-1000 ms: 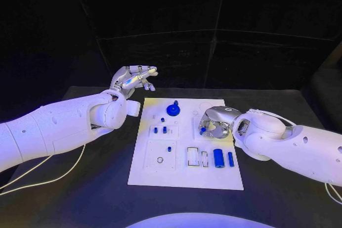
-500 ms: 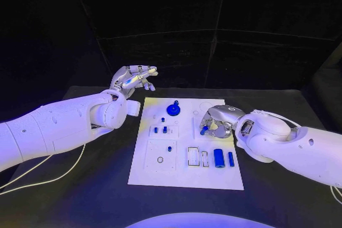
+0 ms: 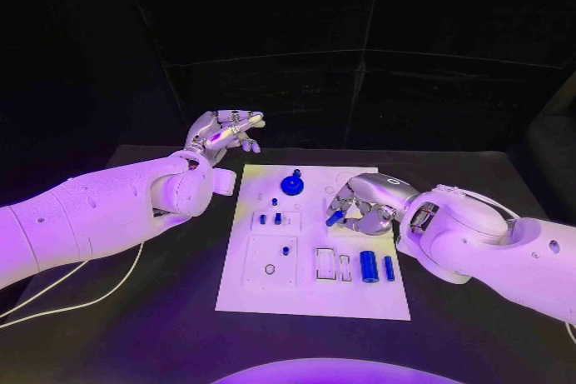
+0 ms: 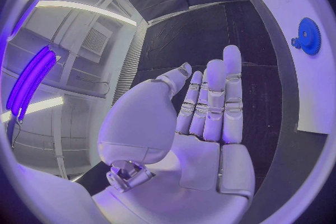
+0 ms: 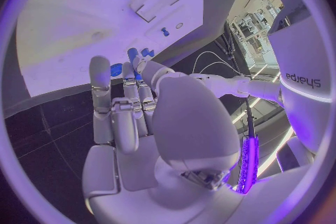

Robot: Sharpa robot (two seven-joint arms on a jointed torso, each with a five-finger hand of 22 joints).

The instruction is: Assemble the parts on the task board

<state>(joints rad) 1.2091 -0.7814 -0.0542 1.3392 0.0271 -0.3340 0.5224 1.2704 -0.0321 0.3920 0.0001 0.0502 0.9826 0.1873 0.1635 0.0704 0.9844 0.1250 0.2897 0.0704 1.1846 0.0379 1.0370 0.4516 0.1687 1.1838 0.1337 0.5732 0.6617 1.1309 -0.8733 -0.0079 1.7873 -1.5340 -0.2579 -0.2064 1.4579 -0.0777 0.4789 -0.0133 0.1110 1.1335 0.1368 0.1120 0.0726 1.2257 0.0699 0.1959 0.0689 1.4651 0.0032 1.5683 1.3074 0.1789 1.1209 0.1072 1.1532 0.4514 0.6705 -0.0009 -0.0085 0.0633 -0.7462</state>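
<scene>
The white task board (image 3: pixel 310 294) lies in the middle of the table. My right hand (image 3: pixel 364 205) hovers over its right middle, and its fingertips pinch a small blue part (image 3: pixel 335 218), which is tilted. In the right wrist view that blue part (image 5: pixel 131 56) shows at the fingertips (image 5: pixel 100 65) over the board (image 5: pixel 63 39). My left hand (image 3: pixel 222 132) is raised beyond the board's far left corner; in the left wrist view this hand (image 4: pixel 206 117) has straight, spread fingers and holds nothing. A blue gear (image 3: pixel 292 185) stands at the board's far edge.
A thick blue cylinder (image 3: pixel 369 267) and a thin blue pin (image 3: pixel 388 268) lie at the board's near right, beside two rectangular slots (image 3: pixel 325 262). Small blue pegs (image 3: pixel 270 219) stand left of centre, with one more (image 3: pixel 285 251) nearer. A white cable (image 3: pixel 72 305) trails at the left.
My right hand has risen over the board, and the small blue part in its fingertips now sticks out tilted on its left side. The left hand is still.
</scene>
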